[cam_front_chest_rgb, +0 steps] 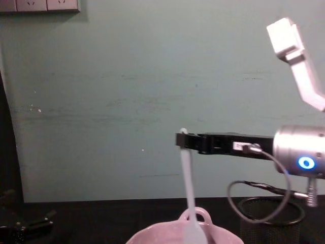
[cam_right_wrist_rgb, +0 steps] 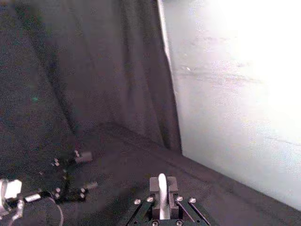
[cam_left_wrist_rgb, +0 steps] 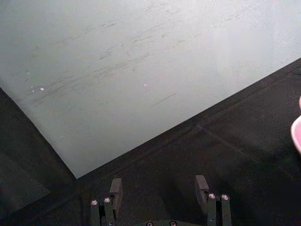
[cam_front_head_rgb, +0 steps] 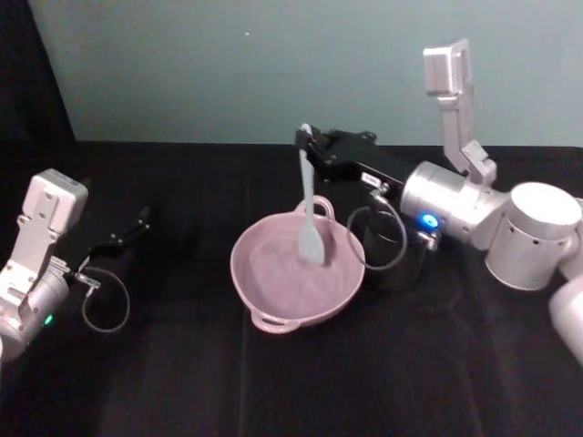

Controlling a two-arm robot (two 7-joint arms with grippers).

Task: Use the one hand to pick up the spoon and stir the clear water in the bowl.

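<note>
The pale pink bowl (cam_front_head_rgb: 240, 273) sits mid-table, its rim also low in the chest view (cam_front_chest_rgb: 147, 236). The clear water (cam_front_head_rgb: 273, 273) inside is hardly discernible. My right gripper (cam_front_head_rgb: 307, 142) hovers over the bowl's far side, shut on the top of the white spoon's handle. The spoon (cam_front_head_rgb: 308, 196) hangs almost upright, its paddle head down inside the bowl. From the chest, the spoon (cam_front_chest_rgb: 188, 188) drops from the right gripper (cam_front_chest_rgb: 184, 140). The right wrist view has the handle tip (cam_right_wrist_rgb: 162, 186) clamped between the jaws. My left gripper (cam_front_head_rgb: 141, 219) rests far left, open (cam_left_wrist_rgb: 159, 187).
A black wire-mesh cup (cam_front_head_rgb: 398, 261) stands right of the bowl, under my right arm, and appears again at lower right from the chest (cam_front_chest_rgb: 269, 213). A grey cable (cam_front_head_rgb: 375, 238) loops from the right wrist near it. Black cloth covers the table; a pale green wall stands behind.
</note>
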